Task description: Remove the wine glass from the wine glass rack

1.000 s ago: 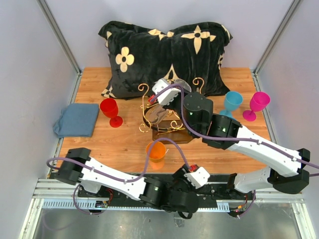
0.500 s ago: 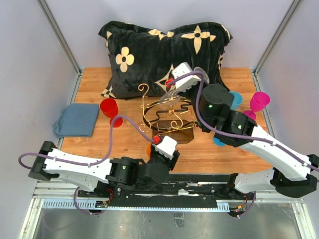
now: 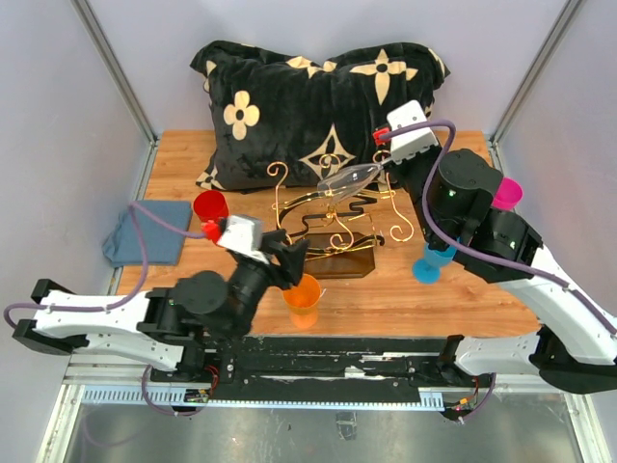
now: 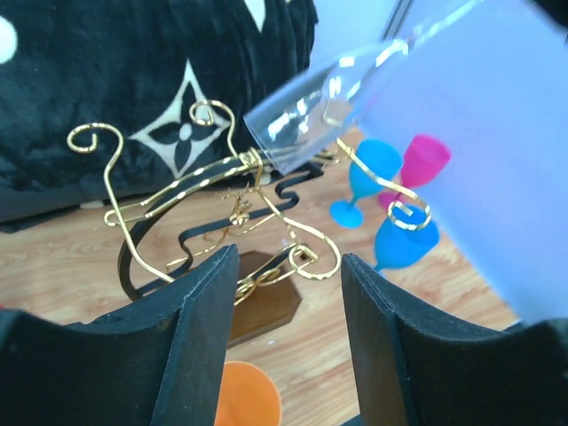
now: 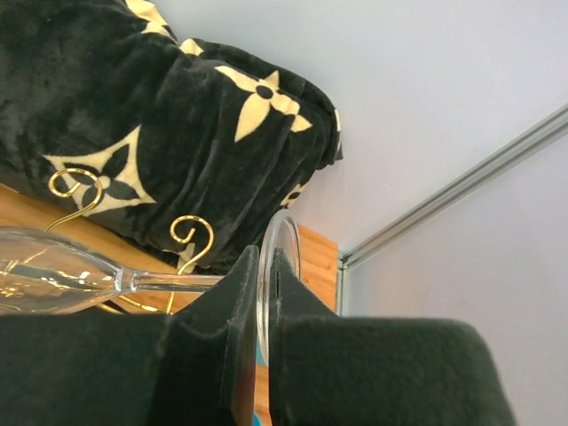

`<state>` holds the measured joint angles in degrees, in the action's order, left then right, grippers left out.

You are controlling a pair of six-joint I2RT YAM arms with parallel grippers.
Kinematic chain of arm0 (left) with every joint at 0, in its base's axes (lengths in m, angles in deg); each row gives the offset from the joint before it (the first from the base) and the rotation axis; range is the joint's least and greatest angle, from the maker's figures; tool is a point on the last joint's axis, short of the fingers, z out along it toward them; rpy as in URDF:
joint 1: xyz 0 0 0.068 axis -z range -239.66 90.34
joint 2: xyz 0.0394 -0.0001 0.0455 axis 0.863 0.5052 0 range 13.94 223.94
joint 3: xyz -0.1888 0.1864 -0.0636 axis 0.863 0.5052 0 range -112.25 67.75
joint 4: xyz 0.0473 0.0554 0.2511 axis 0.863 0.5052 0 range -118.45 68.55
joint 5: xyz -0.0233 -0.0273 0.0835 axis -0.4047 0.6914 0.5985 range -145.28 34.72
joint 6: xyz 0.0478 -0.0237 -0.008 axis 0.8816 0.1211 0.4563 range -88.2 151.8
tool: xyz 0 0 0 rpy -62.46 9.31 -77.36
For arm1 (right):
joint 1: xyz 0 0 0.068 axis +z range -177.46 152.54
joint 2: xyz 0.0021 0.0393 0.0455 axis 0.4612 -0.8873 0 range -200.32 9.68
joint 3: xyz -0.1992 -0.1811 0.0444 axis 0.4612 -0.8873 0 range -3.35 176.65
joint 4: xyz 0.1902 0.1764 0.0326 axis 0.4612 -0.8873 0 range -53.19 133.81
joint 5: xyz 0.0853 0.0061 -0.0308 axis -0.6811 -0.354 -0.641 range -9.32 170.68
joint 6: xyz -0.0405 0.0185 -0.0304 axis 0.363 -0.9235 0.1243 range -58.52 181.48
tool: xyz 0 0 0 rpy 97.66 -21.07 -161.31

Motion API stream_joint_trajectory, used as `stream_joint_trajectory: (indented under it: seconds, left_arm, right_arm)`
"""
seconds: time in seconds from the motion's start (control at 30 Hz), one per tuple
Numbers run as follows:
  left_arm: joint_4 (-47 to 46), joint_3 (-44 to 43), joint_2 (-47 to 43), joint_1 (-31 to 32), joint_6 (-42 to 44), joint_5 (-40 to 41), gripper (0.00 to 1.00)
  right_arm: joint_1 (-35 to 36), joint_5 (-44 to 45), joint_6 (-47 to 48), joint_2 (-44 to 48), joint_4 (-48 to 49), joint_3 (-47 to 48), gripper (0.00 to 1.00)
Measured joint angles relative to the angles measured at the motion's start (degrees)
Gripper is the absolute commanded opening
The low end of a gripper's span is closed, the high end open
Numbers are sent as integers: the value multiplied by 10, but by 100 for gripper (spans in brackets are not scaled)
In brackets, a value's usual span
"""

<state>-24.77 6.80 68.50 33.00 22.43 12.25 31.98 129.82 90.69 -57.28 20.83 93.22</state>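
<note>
The clear wine glass [image 3: 352, 178] lies on its side in the air, with its bowl over the upper right of the gold wire rack [image 3: 328, 227]. My right gripper [image 3: 390, 160] is shut on the glass's round foot [image 5: 282, 257]. The stem and bowl [image 5: 44, 280] point left from it. In the left wrist view the bowl's rim [image 4: 302, 115] is close to the rack's top rail [image 4: 204, 222]; I cannot tell whether they touch. My left gripper [image 3: 292, 257] is open and empty, high in front of the rack's dark base [image 4: 288, 257].
An orange cup [image 3: 303, 294] stands below my left gripper. A red glass [image 3: 212, 210] and a folded blue cloth [image 3: 149, 231] are to the left. A blue glass [image 3: 431, 262] and a pink glass [image 3: 506, 193] are to the right. A black pillow [image 3: 318, 106] fills the back.
My right gripper has moved up and to the right from the rack, drawing the glass with it. My left arm has swung left and forward; its gripper now faces the rack.
</note>
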Motion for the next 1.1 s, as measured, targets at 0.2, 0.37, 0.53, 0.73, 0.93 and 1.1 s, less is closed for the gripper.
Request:
stream_joint_trajectory:
  seconds: [0.2,0.37,0.53,0.73,0.93,1.1]
  left_arm:
    - [-122,42,-82,-3,58,4,63]
    - [-191,68,-88,-21,96,-5,69]
    - [-171,86,-100,-119,51,-76,69]
    - [-147,86,-115,-192,-13,-154,69]
    - [-141,86,-101,-220,-53,-217,68]
    - [-121,86,-88,-234,-84,-248,67]
  right_arm:
    - [-33,-56,-70,-4,-54,23,1]
    - [-72,-114,-127,-6,-82,31,1]
    - [-105,-190,-180,-11,-94,33,1]
    - [-128,-260,-223,-15,-101,33,1]
    - [-131,-295,-247,-15,-102,33,1]
    - [-131,-301,-250,-15,-102,33,1]
